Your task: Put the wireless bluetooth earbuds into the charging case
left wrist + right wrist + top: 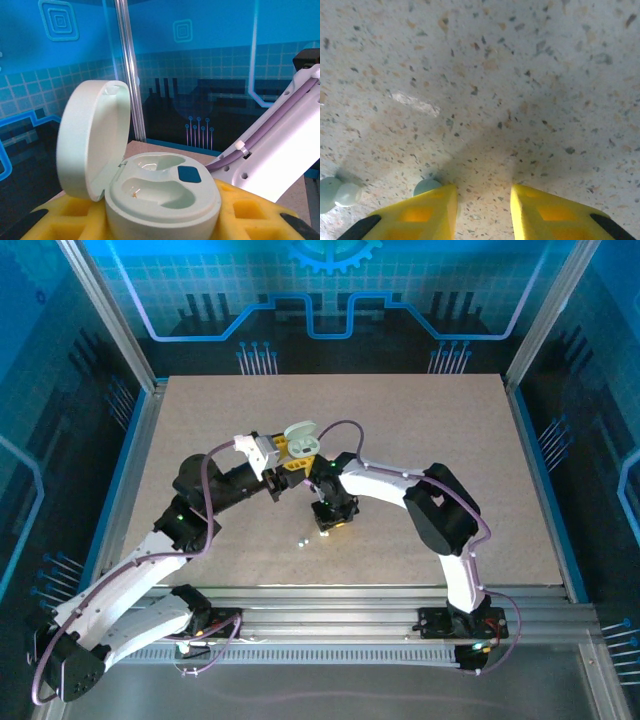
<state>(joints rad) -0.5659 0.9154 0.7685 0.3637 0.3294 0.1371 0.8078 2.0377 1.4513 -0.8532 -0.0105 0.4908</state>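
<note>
Left claw (287, 454): clamps case (165, 195), lid (90, 145) open.
Right claw (482, 192): narrow gap, empty.
Earbud (426, 187): touching right claw's finger.
Other earbud (337, 194): near right claw.

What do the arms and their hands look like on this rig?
The left arm and right arm have white shells with black joints and small green lights. A purple cable runs along each. The left hand and right hand have blocky yellow fingers with black bases.
</note>
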